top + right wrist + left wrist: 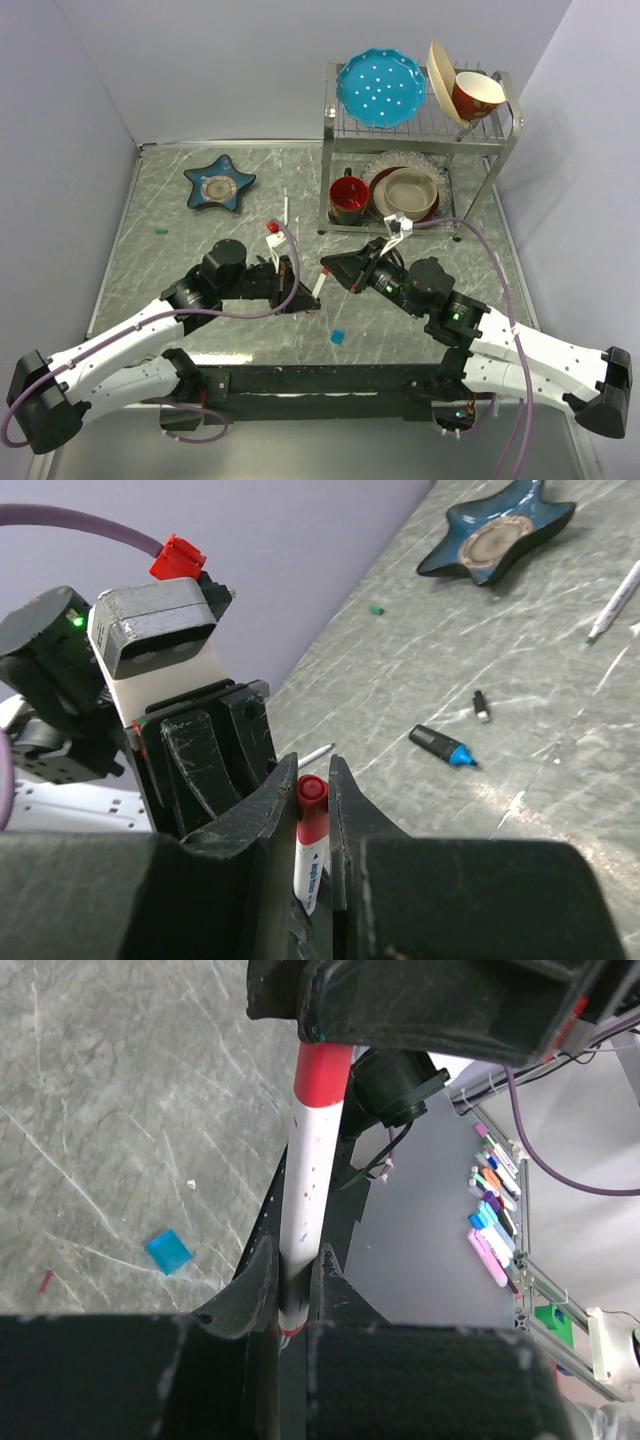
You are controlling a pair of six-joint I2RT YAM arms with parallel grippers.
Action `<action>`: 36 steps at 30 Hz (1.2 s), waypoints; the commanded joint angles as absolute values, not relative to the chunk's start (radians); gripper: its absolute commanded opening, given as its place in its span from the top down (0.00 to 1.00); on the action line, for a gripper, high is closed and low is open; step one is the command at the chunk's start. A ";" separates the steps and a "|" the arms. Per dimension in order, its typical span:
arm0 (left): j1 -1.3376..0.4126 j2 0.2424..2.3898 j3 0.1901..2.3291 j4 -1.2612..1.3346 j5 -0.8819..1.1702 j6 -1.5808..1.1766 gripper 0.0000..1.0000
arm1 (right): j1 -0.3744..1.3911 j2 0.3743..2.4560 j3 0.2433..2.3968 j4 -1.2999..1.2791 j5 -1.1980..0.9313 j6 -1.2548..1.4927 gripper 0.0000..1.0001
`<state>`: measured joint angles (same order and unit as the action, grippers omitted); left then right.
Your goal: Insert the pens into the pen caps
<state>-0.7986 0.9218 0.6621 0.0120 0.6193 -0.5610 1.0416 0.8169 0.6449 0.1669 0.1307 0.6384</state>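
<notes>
The left gripper (293,1268) was pinched shut on the lower end of a white pen (308,1170), and the pen's red end (312,792) sat clamped between the closed fingers of the right gripper (310,775), the two pincers nose to nose above the table (250,220). The left wrist view caught the bright blue cap (168,1251) lying nearby, which the right wrist view missed. That view alone showed the black marker (440,747), the small black cap (482,705) and, farther out, the teal cap (375,608); from above both grips could be seen, but the marker could not be made out
</notes>
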 commanded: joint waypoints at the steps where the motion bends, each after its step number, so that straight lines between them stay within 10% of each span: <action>1: -0.715 0.939 0.834 0.270 0.354 -0.572 0.99 | 1.161 0.871 0.618 -0.102 -0.158 0.649 1.00; 15: -0.663 0.919 0.792 0.293 0.465 -0.589 0.99 | 1.172 0.813 0.635 -0.052 -0.108 0.775 1.00; 22: -0.661 0.853 0.735 0.241 0.477 -0.603 0.99 | 1.172 0.764 0.800 -0.190 0.156 0.764 0.64; 36: -0.673 0.876 0.646 0.003 0.226 -0.762 0.98 | 1.170 0.646 0.766 -0.314 0.330 0.776 0.28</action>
<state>-0.6624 0.8516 0.6971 0.0410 0.3653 -0.6346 1.1698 0.6712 0.7845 -0.2783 0.2668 0.7570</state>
